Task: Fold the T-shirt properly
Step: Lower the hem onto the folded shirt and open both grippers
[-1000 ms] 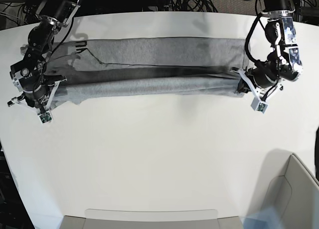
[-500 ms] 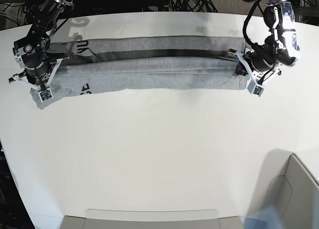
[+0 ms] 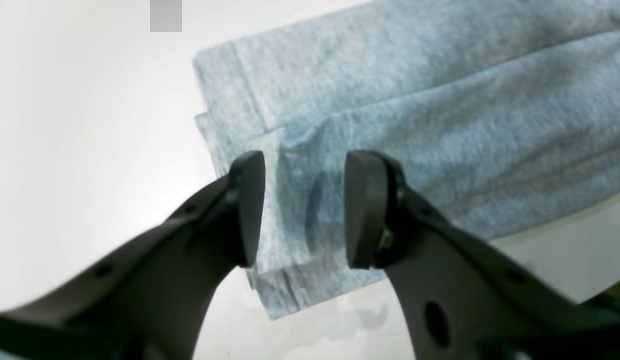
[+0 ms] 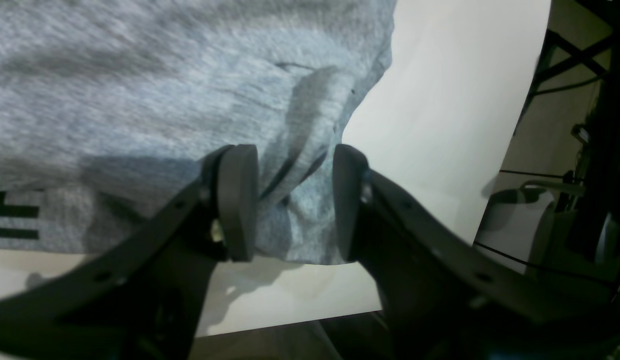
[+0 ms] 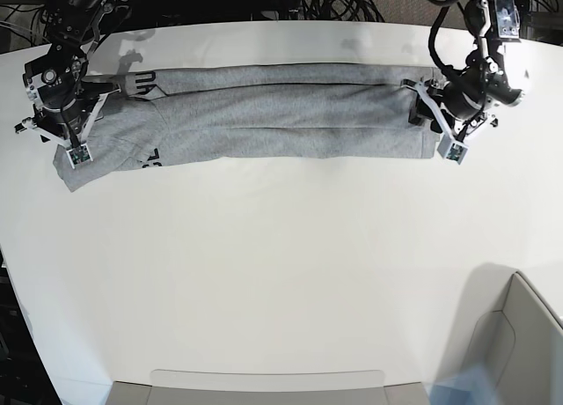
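The heather-grey cotton T-shirt [image 5: 264,110], folded into 1 long band, lies flat on the white counter [image 5: 281,273]. Both the left claw [image 3: 304,210] and right claw [image 4: 292,202] stand apart, cloth edges between the pads. They should be lifted straight up so the fold is not dragged.

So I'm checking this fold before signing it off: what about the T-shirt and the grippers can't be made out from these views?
- T-shirt lettering: base view, mostly folded under, too small to read.
- Layer count: hidden inside the fold; the left wrist view shows only stacked edges.
- Left gripper and right gripper: jaws stand apart over cloth; contact with it is unclear, blurred.
- Right wrist view: black lettering cut off by the left edge.
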Robot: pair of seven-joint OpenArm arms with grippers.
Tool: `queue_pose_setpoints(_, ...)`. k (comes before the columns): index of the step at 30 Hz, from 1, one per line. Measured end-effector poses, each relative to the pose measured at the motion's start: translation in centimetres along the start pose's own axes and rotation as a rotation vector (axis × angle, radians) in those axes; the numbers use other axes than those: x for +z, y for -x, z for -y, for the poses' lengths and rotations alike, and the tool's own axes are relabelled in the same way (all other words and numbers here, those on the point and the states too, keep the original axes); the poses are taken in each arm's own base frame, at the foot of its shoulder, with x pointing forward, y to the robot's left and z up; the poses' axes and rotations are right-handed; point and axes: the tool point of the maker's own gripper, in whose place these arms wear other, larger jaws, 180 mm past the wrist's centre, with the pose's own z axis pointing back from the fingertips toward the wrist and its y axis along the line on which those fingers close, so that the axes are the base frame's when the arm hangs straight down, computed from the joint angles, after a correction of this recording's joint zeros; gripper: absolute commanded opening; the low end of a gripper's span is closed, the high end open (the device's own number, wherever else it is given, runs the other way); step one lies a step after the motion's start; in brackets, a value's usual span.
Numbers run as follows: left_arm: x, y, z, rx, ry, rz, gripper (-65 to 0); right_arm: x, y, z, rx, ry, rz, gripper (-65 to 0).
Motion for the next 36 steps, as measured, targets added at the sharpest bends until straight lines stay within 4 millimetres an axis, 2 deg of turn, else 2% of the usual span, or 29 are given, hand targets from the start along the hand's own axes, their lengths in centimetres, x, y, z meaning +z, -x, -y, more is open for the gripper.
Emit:
queue_pose_setpoints(6,-0.2,0.3,-0.2,0.008,-0.002,-0.010,-37.7,0.0,0.0,0.0,0.001,-0.001,0.000,-40.0)
queue_pose_setpoints(13,-0.8,1.6,-4.2,0.123,-0.064,-0.038,-35.3,0.0,-0.1,-0.1,0.004,-0.003,0.003,-40.0)
queue_pose_setpoints(19,-0.9,2.0,-3.9,0.125,-0.047,-0.047,-35.2,0.0,-0.2,-0.1,0.004,-0.003,0.005,-40.0)
queue_pose_setpoints(23,-1.0,2.0,-3.2,0.028,0.001,-0.046,-35.2,0.0,-0.3,-0.2,0.005,-0.005,0.007,-40.0)
queue_pose_setpoints(27,-2.9,4.6,-3.0,0.069,0.070,-0.104,-35.2,0.0,-0.2,-0.1,0.007,-0.003,0.003,-40.0)
queue_pose_setpoints(30,-3.9,3.9,-3.8,0.107,0.100,-0.087,-35.2,-0.1,-0.3,-0.2,0.006,-0.005,0.007,-40.0)
queue_pose_setpoints(34,-4.8,5.4,-4.0,0.158,0.114,-0.121,-35.2,-0.1,-0.2,-0.1,0.006,-0.004,0.004,-40.0)
queue_pose_setpoints(36,-5.0,5.6,-3.9,0.171,0.123,-0.118,-35.4,-0.1,-0.2,-0.1,0.007,-0.003,0.005,-40.0)
